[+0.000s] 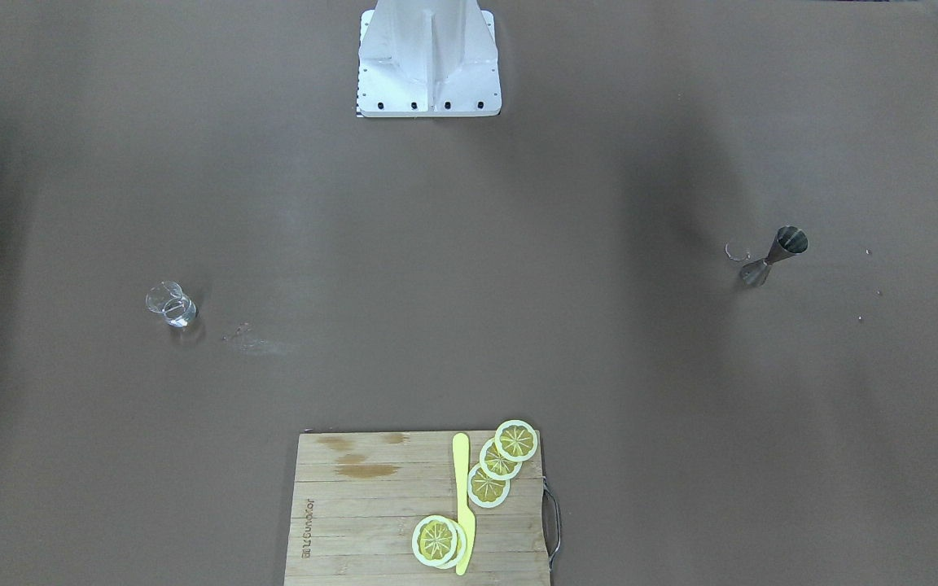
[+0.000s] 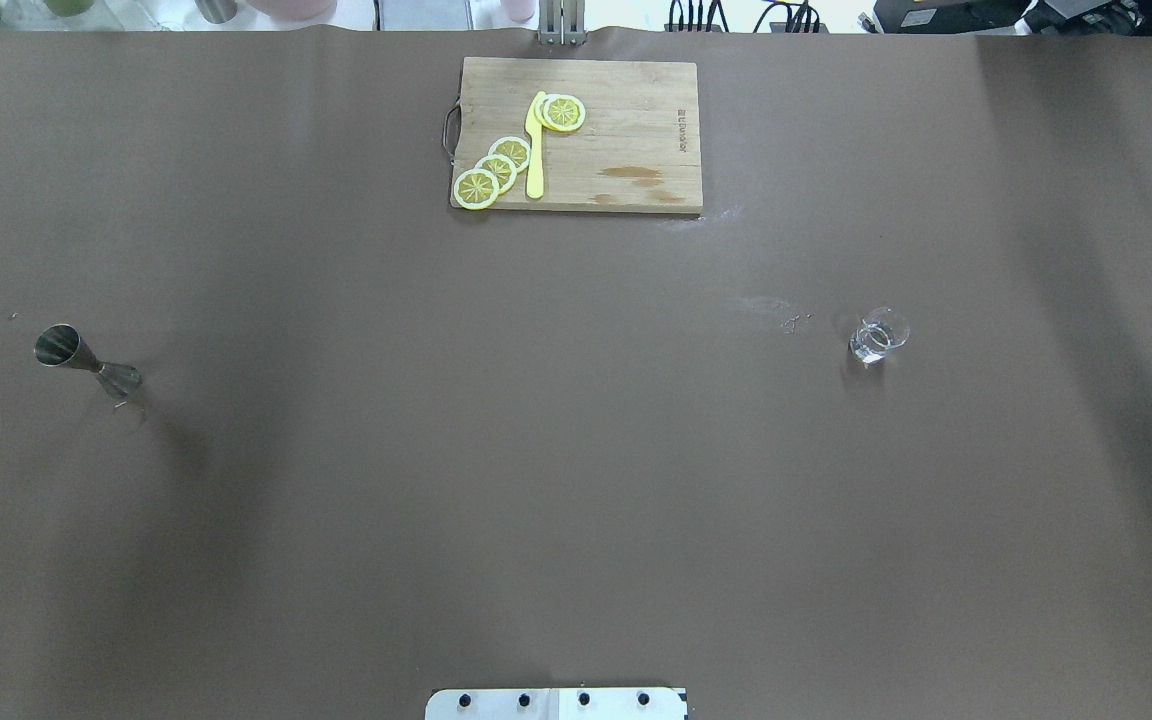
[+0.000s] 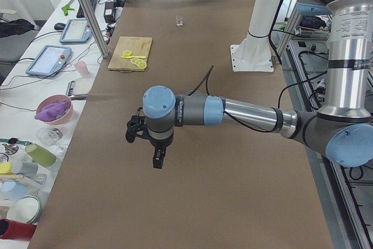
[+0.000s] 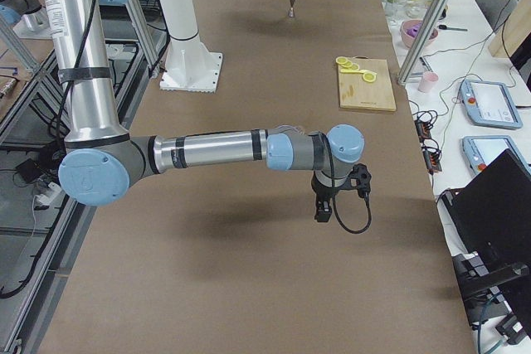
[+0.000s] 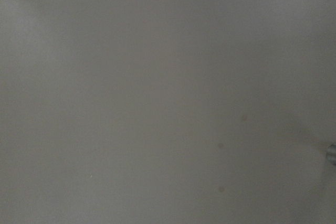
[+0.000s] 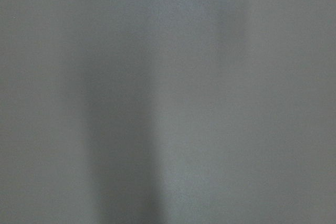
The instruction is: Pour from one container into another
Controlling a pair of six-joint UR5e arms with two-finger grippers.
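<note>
The steel jigger [image 1: 774,255] [image 2: 86,360] stands upright on the brown table at the robot's left side; it also shows far off in the exterior right view [image 4: 291,4]. At the opposite side stands the clear glass tumbler [image 1: 170,304] [image 2: 876,336] [image 3: 179,21], alone. My left gripper [image 3: 157,158] hangs above the table's left end and shows only in the exterior left view, so I cannot tell whether it is open or shut. My right gripper [image 4: 323,211] likewise shows only in the exterior right view, so I cannot tell its state. Both wrist views show only blurred table surface.
A wooden cutting board [image 1: 355,521] [image 2: 626,120] with lemon slices [image 1: 501,460] and a yellow knife [image 1: 462,505] lies at the table's far middle edge. The white robot pedestal [image 1: 428,61] stands opposite. A side bench [image 3: 35,161] carries bowls, cups and tablets.
</note>
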